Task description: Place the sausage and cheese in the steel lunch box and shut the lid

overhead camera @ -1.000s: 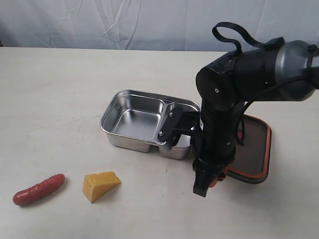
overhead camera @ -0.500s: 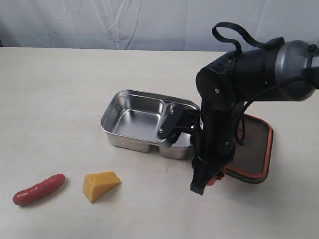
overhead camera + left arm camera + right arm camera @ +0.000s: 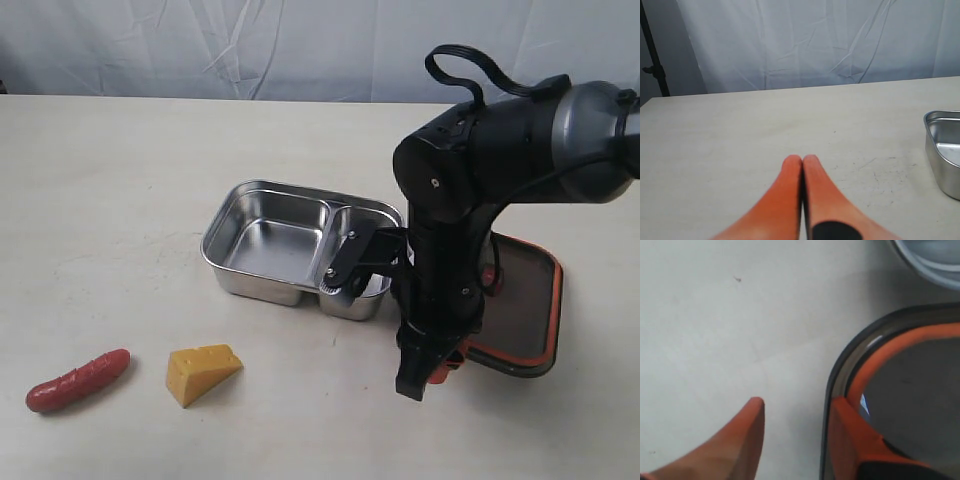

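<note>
Straddling the stiff, slippery lid (image 3: 522,290) edge at eight o'clock, my right hand (image 3: 797,402) is half open; left hand (image 3: 802,159) shut, empty.

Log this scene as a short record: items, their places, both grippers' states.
box: shiny two-compartment steel lunch box, empty
sausage: dark red toy sausage, on table, left of cheese
cheese: yellow-orange cheese wedge, on table
lid: dark translucent lid, orange seal up, beside box
left gripper: shut, empty
right gripper: open, straddling lid's edge
</note>
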Controlling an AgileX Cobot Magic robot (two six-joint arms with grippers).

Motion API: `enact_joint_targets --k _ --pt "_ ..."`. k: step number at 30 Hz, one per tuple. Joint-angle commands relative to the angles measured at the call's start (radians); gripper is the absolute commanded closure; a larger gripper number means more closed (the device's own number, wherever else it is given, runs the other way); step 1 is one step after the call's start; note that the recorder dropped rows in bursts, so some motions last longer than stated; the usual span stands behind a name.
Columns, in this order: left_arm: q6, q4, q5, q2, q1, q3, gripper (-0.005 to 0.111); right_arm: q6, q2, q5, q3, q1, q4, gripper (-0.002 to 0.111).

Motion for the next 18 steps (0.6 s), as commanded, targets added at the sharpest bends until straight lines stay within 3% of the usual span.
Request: enact_joint_targets --k 1,11,16,18 --pt "-0.004 0.001 -0.014 -0.004 -0.006 0.004 0.106 -0.008 -0.001 -0.004 -0.006 -0.001 -0.008 0.067" --pt "-0.004 0.001 -0.014 -0.004 -0.006 0.004 0.106 -0.119 -0.001 0.019 -0.006 -0.001 0.045 0.067" --pt "-0.004 0.001 -0.014 -0.004 -0.006 0.004 0.106 -0.048 -0.001 0.011 -0.006 -0.001 0.036 0.045" --pt "-0.004 0.001 -0.014 -0.004 -0.006 0.004 0.106 -0.042 -0.001 0.023 -0.006 -0.001 0.024 0.043"
